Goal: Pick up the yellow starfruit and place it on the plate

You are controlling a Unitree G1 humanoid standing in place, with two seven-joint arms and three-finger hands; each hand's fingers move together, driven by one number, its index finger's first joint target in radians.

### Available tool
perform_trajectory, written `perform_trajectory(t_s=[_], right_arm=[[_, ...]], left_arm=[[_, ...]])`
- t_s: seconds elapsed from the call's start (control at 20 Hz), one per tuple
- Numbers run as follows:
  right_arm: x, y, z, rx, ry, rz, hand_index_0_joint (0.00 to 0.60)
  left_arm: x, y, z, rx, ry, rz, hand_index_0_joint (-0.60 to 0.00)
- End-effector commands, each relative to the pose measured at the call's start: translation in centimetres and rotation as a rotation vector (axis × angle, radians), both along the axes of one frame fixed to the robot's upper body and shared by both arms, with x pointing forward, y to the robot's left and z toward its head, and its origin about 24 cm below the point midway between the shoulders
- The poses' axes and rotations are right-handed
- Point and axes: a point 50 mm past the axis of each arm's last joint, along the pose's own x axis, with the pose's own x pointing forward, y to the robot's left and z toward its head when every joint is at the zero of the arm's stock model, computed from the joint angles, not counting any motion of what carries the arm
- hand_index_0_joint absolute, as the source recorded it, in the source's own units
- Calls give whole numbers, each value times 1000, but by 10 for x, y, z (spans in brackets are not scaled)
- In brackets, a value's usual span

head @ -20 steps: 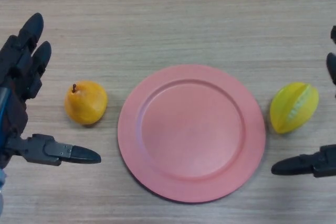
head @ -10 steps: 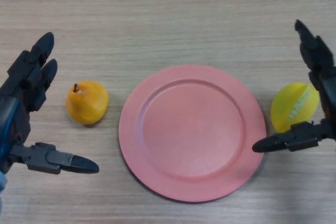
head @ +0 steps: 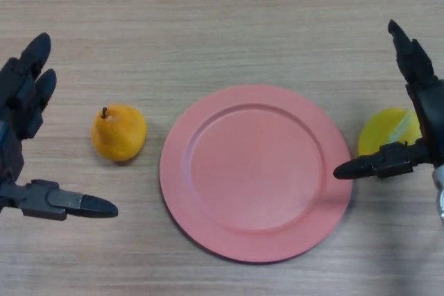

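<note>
Head view is showing the right hand (head: pixel 424 129) hovering spread wide over the starfruit (head: pixel 386 132) right of the plate (head: pixel 208 220), likely light, ridged, best pinched across its ribs.

Single head view: looks steeply down, close over table (head: pixel 222 19); plate (head: pixel 201 220) near centre.

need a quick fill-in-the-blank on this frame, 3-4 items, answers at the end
1. The plate on the table is ____ in colour.
2. The yellow starfruit lies to the plate's ____ side in the head view.
3. The orange pear lies nearest the robot's ____ hand.
4. The right hand reaches over the starfruit with its fingers ____.

Answers: pink; right; left; open
</note>
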Motion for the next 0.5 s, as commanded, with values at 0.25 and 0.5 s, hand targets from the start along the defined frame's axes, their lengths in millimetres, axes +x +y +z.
perform_trajectory(t_s=[0.25,0.5], right_arm=[[15,-25,26,-50,-223,-63,0],[24,-36,11,-103,-186,-75,0]], left_arm=[[-7,16,32,55,-206,91,0],[-9,17,37,34,-233,90,0]])
